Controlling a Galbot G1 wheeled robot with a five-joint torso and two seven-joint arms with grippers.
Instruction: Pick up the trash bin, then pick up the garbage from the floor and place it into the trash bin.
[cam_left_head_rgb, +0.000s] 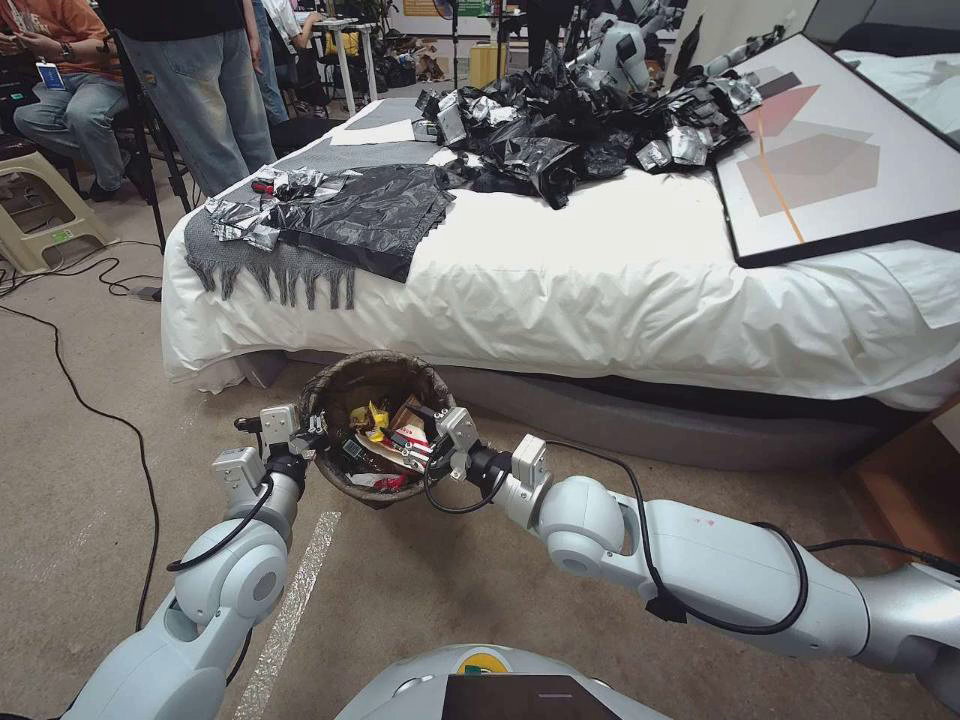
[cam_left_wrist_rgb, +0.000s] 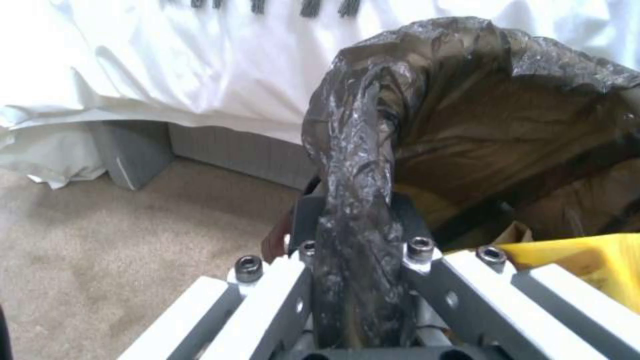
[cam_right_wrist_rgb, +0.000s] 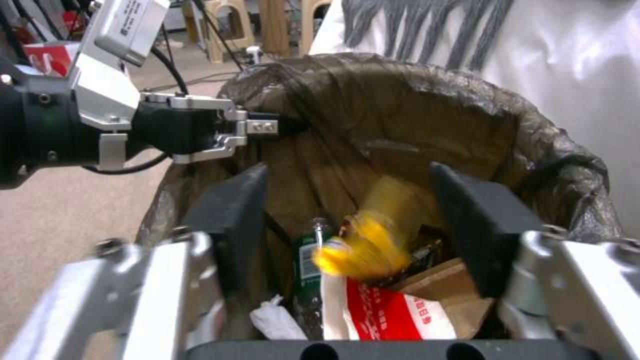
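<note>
There is one trash bin (cam_left_head_rgb: 372, 385), lined with one dark bag, and two robot hands at it: the left hand (cam_left_head_rgb: 308, 436) clamped on its rim, the right hand (cam_left_head_rgb: 440, 432) spread wide over its mouth. Inside lie one green-labelled clear bottle (cam_right_wrist_rgb: 308, 265), one yellow wrapper (cam_right_wrist_rgb: 363, 247), one red-and-white crumpled cup (cam_right_wrist_rgb: 380, 315), one brown paper bag (cam_right_wrist_rgb: 443, 292) and one white tissue (cam_right_wrist_rgb: 275, 320).

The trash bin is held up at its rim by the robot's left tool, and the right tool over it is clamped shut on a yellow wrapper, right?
Not quite. The right tool is open: the right wrist view shows its fingers spread wide over the trash bin, with the blurred yellow wrapper loose between them, touching neither. The left tool does grip the bin's bagged rim.
</note>
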